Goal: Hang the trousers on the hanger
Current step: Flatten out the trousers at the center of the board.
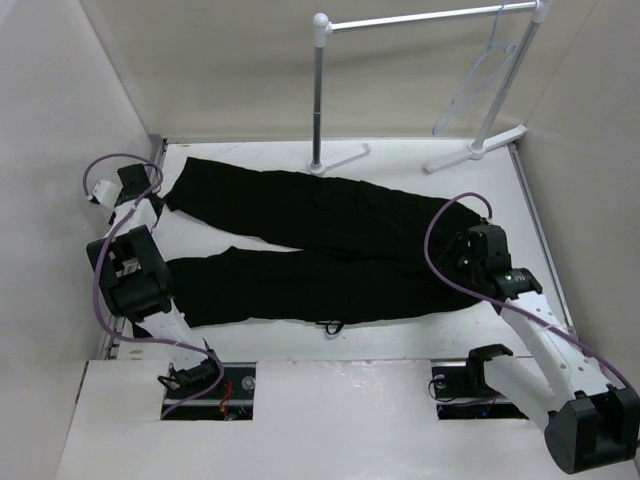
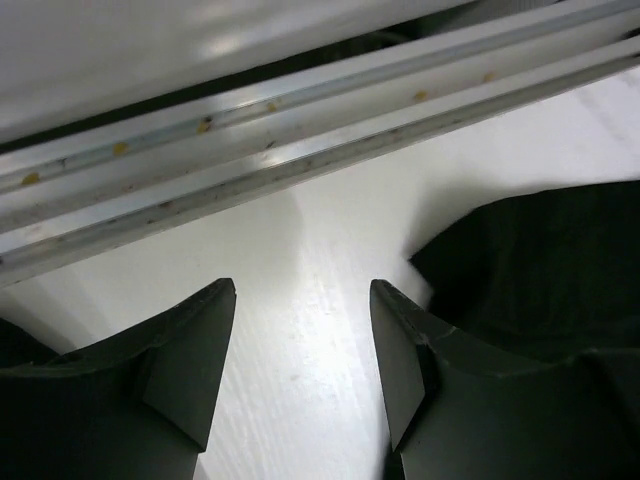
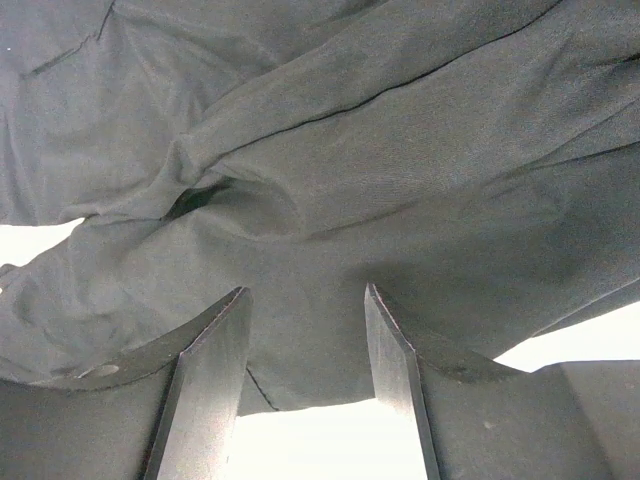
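I see the trousers (image 1: 310, 250) flat on the table (image 1: 400, 345). Right gripper (image 3: 305, 345) parted, empty, over the waist. Left gripper (image 2: 300, 345) parted above bare table, leg cuff just right. Hanger (image 1: 480, 80) on the far rack (image 1: 420, 20).

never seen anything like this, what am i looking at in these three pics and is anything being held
These are two robot arms bolted at the near edge of a white table. The wide picture comes from a fixed camera above and behind them. The other two come from cameras on each wrist, looking past the dark fingers.

Black trousers lie spread flat across the table, legs pointing left. At the back stands a white garment rack with a pale hanger hooked on its bar.

The left pincer is open over bare table beside a trouser leg end. The right pincer is open over the fabric near the waist. Nothing is held.
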`<state>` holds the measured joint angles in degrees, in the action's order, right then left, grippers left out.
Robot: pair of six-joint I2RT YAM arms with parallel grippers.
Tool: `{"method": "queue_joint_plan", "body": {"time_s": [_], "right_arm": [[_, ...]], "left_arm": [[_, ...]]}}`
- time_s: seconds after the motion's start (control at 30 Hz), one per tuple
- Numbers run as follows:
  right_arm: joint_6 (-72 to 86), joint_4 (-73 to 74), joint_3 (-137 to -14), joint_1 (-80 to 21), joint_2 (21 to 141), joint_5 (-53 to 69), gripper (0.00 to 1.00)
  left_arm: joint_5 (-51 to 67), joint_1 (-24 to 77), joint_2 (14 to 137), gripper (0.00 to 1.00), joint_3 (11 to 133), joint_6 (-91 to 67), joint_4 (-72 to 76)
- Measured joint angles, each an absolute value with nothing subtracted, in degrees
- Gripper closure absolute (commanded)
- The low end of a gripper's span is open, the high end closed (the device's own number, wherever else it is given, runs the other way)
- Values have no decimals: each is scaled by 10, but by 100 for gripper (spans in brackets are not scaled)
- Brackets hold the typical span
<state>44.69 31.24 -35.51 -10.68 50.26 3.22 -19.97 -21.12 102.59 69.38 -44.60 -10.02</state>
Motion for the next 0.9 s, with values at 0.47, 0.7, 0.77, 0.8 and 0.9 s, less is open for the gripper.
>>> {"method": "queue_joint_plan", "body": {"time_s": [0.47, 0.7, 0.77, 0.8, 0.9], "right_arm": [[452, 313, -355, -117, 525, 34, 91], [470, 313, -355, -93, 513, 27, 84], [473, 313, -355, -90, 508, 23, 75], [475, 314, -356, -90, 507, 21, 69], [478, 317, -360, -98, 504, 17, 49]], "left_arm": [[-95, -135, 1145, 78, 849, -472, -89], [-76, -182, 1191, 59, 835, -509, -101], [-73, -192, 1181, 51, 823, -515, -94], [-75, -195, 1170, 49, 814, -515, -95], [-80, -195, 1112, 47, 772, -515, -98]]}}
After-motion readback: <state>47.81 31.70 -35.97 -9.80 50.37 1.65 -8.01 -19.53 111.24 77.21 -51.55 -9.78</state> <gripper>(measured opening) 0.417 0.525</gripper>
